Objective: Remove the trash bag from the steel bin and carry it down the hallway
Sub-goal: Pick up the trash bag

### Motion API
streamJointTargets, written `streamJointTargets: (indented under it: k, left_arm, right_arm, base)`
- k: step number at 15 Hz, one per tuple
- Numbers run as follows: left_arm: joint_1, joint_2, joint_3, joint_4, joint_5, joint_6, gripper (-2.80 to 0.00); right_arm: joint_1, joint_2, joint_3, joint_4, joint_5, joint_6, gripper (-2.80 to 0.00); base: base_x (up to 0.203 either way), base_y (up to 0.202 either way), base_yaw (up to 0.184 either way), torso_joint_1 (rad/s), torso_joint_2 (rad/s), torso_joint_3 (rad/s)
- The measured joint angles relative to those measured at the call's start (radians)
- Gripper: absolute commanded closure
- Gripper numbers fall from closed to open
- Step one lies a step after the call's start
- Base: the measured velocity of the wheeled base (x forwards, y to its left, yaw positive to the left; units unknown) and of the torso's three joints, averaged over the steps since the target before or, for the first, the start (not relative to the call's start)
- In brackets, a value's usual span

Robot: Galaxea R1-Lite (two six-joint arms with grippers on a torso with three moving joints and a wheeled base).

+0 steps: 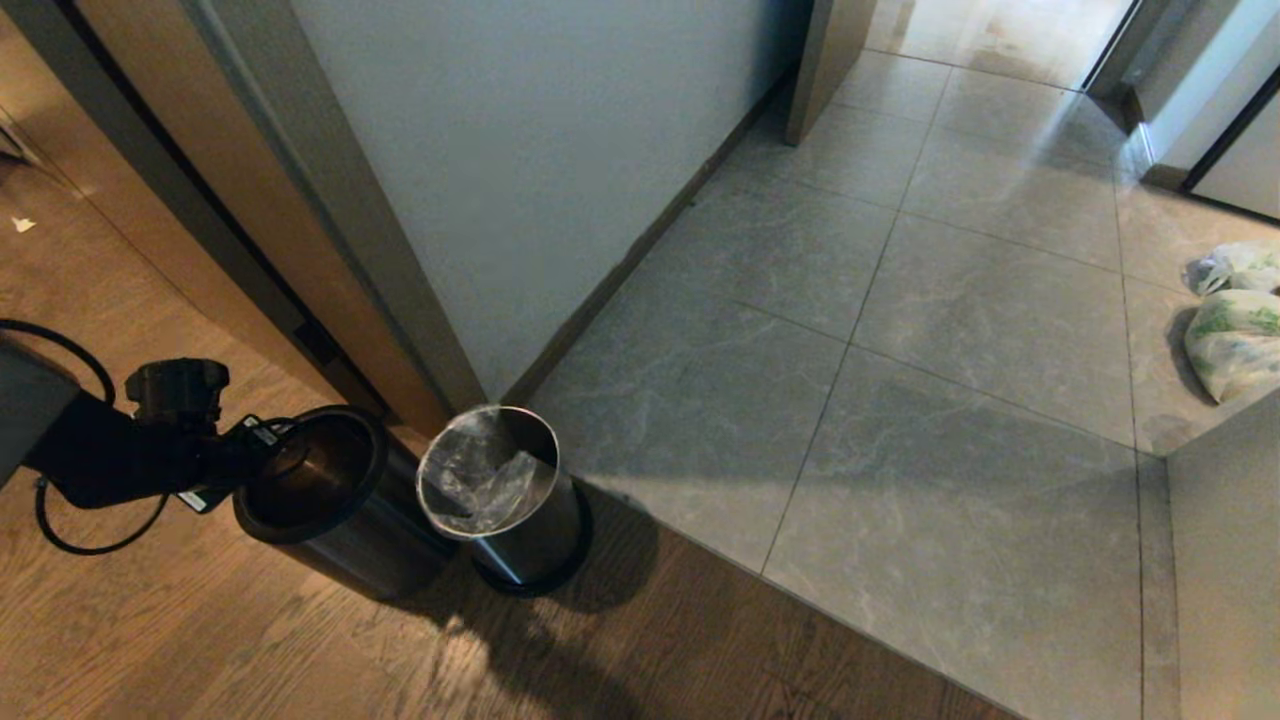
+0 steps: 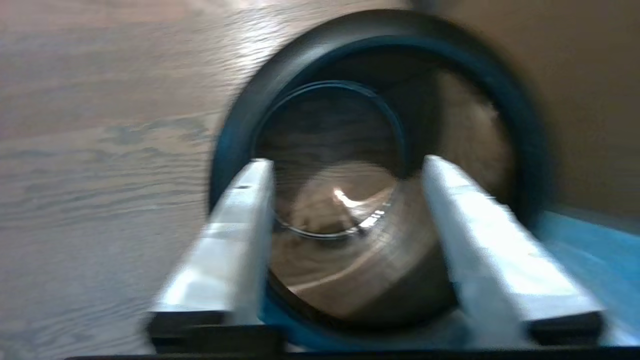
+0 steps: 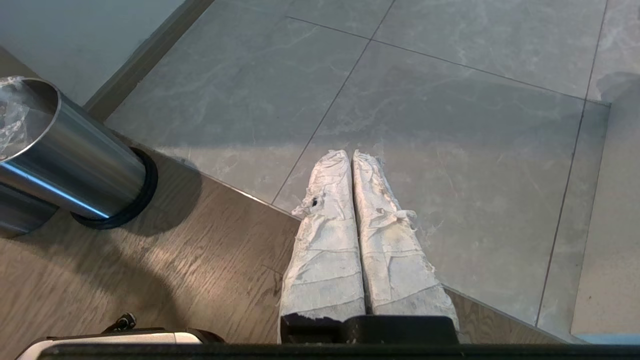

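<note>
Left gripper (image 2: 345,170): fingers spread, empty, aimed into the mouth of a bag-less dark bin (image 1: 320,500). The trash bag (image 1: 480,475) lines the steel bin (image 1: 520,530), just beside it at 3 o'clock, axis upright. Left arm is nearer, reaching low. Right gripper (image 3: 352,165): fingers closed, parked over the hallway (image 1: 900,350) tiles.

white green-printed bags (image 1: 1235,320), wood-plank floor (image 1: 250,640), door frame (image 1: 300,230)

Left gripper (image 2: 345,175) spread, right gripper (image 3: 351,156) closed
</note>
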Motion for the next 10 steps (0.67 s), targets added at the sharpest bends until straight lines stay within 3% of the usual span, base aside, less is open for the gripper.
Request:
streamJointTargets:
  k: [6, 10]
  left_arm:
    - [-0.133, -0.166, 0.068, 0.104, 0.001, 0.009, 0.0]
    - [-0.195, -0.246, 0.141, 0.145, -0.004, 0.073, 0.0]
  right_arm:
    - [0.0, 0.0, 0.0, 0.0, 0.0, 0.0, 0.0]
    - [0.0, 0.0, 0.0, 0.0, 0.0, 0.0, 0.0]
  base:
    - [0.0, 0.0, 0.0, 0.0, 0.0, 0.0]
    - [0.0, 0.0, 0.0, 0.0, 0.0, 0.0]
